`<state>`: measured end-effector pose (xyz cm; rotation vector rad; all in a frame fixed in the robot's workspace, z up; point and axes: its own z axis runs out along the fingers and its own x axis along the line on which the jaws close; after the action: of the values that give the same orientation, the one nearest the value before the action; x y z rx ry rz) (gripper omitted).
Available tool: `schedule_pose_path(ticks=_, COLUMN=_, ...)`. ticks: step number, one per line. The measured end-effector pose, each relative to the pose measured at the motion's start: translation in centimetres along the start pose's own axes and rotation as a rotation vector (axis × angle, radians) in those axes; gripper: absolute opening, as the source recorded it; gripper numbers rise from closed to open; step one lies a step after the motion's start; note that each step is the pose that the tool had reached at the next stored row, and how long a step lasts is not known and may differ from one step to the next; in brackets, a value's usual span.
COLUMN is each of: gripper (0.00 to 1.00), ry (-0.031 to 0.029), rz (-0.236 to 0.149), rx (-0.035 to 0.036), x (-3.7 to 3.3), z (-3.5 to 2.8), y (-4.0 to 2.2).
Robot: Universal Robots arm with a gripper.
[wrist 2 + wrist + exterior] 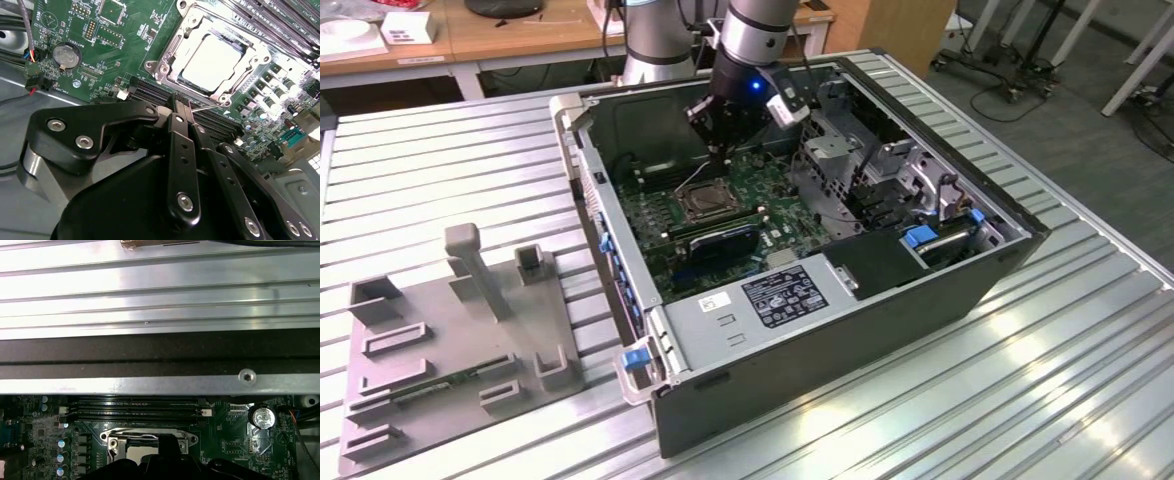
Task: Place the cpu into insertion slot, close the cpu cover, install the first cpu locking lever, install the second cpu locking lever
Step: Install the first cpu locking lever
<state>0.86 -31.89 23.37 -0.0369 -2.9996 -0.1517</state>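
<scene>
Silvery cpu lay framed by the cpu cover, just beyond the closed hand's tips.

No print could be read with certainty. In the exterior view, a black label and a small white sticker on a silvery panel of the computer case carried lettering too small to make out. In the second wrist view, fine white silkscreen marked the green motherboard around the coin cell battery, and it was likewise illegible.
</scene>
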Motion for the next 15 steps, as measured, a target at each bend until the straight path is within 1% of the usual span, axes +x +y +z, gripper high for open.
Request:
schedule_pose_path(ticks=3, gripper=0.11, ry=0.0002, rz=0.000, rx=0.0001, x=0.00, z=-0.02, y=-0.12)
schedule_pose_path(ticks=7, gripper=0.11, ry=-0.0001, rz=-0.001, rx=-0.0001, x=0.00, z=-0.06, y=-0.68)
schedule_pose_path(ticks=9, gripper=0.11, ry=-0.0017, rz=-0.001, rx=0.0000, x=0.10, z=-0.07, y=-0.84)
schedule_pose_path(ticks=15, gripper=0.11, ry=-0.0187, rz=-0.008, rx=-0.0014, x=0.71, z=-0.02, y=-1.21)
